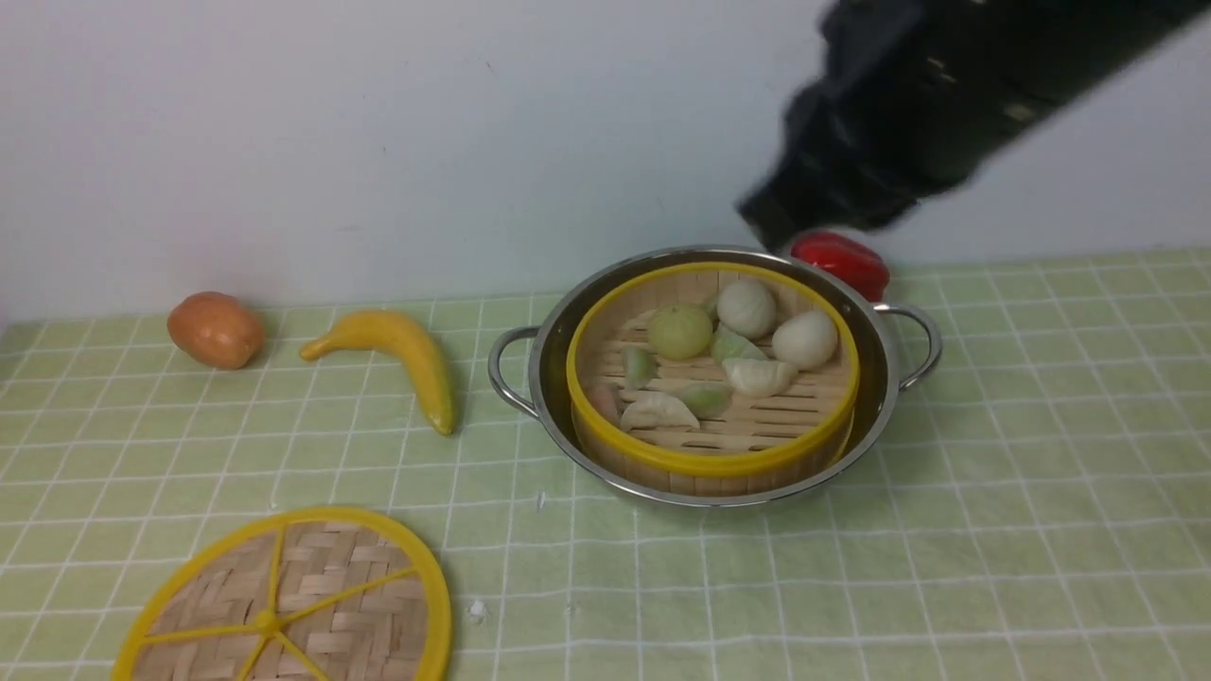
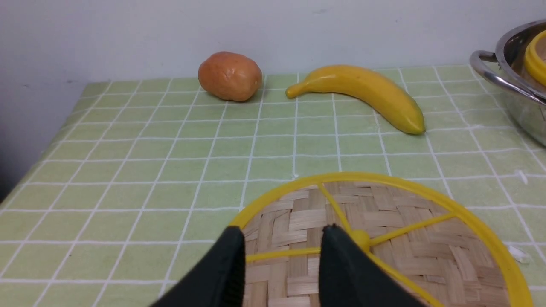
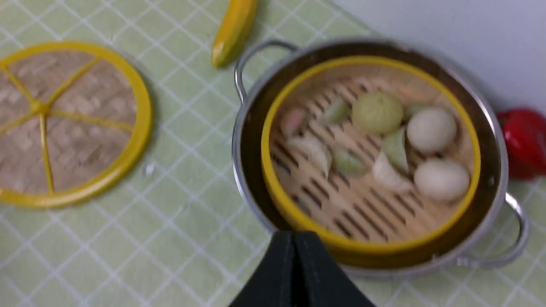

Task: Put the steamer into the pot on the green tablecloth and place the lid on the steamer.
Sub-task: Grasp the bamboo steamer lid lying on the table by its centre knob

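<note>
The pot (image 1: 880, 397), wide and shiny with a loop handle on each side, stood on the green tablecloth (image 1: 1041, 473) towards the far wall. Inside it sat the steamer (image 1: 710, 463), its yellow rim standing a little above the steel edge on the near side. On the steamer's slatted floor lay three round buns (image 1: 746, 307), two of them white and one yellowish green. Beside them were several folded dumplings (image 1: 757, 376) in white, green and pink. The steamer was uncovered.

The lid (image 1: 284, 605) lay flat on the cloth-covered surface at the near left, well apart from the pot. It was a woven disc with a yellow rim and yellow spokes running to a centre knob.

My left fingers (image 2: 282, 238) were spread apart over the lid, close to its knob; they did not touch it. My right fingers (image 3: 294, 256) were pressed together and empty, above the pot's rim.

A banana (image 1: 397, 355) and a brown fruit (image 1: 216, 329) lay to the pot's left, and a red pepper (image 1: 842, 260) just behind it.
</note>
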Tool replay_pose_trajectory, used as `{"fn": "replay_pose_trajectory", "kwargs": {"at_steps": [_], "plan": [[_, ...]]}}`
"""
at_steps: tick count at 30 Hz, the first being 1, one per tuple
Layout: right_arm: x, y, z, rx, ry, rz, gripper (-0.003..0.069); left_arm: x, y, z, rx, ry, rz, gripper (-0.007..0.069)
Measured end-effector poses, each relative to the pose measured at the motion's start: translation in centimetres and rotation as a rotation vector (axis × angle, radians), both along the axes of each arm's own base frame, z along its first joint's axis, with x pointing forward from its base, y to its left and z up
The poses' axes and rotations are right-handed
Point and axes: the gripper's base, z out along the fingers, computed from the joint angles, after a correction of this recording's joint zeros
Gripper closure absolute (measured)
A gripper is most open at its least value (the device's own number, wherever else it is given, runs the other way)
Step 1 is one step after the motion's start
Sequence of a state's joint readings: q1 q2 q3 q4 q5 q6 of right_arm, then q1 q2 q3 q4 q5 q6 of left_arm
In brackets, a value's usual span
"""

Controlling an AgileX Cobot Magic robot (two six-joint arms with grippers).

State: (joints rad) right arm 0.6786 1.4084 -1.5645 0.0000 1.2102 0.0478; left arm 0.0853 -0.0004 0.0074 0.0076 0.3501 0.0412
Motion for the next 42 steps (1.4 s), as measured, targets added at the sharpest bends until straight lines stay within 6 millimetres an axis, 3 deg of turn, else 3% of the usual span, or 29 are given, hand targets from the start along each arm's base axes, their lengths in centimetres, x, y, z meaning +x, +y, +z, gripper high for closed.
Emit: {"fn": "replay_pose_trajectory", "kwargs": {"at_steps": [1, 2, 4, 5, 8, 9, 12, 15, 16, 18, 20, 27, 42], "plan": [[-0.6, -0.5, -0.1, 0.001, -0.011, -0.001, 0.0651, 0.0, 0.0, 0.0, 0.000, 0.000, 0.000, 0.0382], [-3.4, -2.9, -1.1, 0.010, -0.042, -0.004, 0.0648, 0.0, 0.0, 0.0, 0.000, 0.000, 0.000, 0.0382], [-4.7, -4.1, -1.7, 0.031, -0.083, -0.008, 0.0646, 0.0, 0.0, 0.0, 0.001, 0.000, 0.000, 0.0382], [-6.7, -6.1, -3.5, 0.058, -0.127, -0.025, 0.0643, 0.0, 0.0, 0.0, 0.001, 0.000, 0.000, 0.0382], [-9.9, -9.8, -5.2, 0.184, -0.267, -0.107, 0.0634, 0.0, 0.0, 0.0, 0.001, 0.000, 0.000, 0.0382], [-10.0, -10.0, -5.8, 0.192, -0.272, -0.116, 0.0632, 0.0, 0.0, 0.0, 0.001, 0.000, 0.000, 0.0382], [-13.0, -13.6, -9.6, 0.324, -0.419, -0.267, 0.0620, 0.0, 0.0, 0.0, 0.002, 0.000, 0.000, 0.0382], [-14.6, -15.4, -12.6, 0.364, -0.535, -0.366, 0.0611, 0.0, 0.0, 0.0, 0.002, 0.000, 0.000, 0.0382], [-14.7, -15.5, -12.8, 0.366, -0.553, -0.369, 0.0610, 0.0, 0.0, 0.0, 0.002, 0.000, 0.000, 0.0382], [-15.8, -16.6, -15.7, 0.353, -0.646, -0.435, 0.0606, 0.0, 0.0, 0.0, 0.002, 0.000, 0.000, 0.0382], [-16.4, -17.0, -17.5, 0.336, -0.689, -0.469, 0.0601, 0.0, 0.0, 0.0, 0.002, 0.000, 0.000, 0.0382], [-17.1, -17.6, -22.3, 0.300, -0.695, -0.542, 0.0584, 0.0, 0.0, 0.0, 0.002, 0.000, 0.000, 0.0382], [-17.0, -17.7, -23.3, 0.283, -0.644, -0.554, 0.0545, 0.0, 0.0, 0.0, 0.002, 0.000, 0.000, 0.0382]]}}
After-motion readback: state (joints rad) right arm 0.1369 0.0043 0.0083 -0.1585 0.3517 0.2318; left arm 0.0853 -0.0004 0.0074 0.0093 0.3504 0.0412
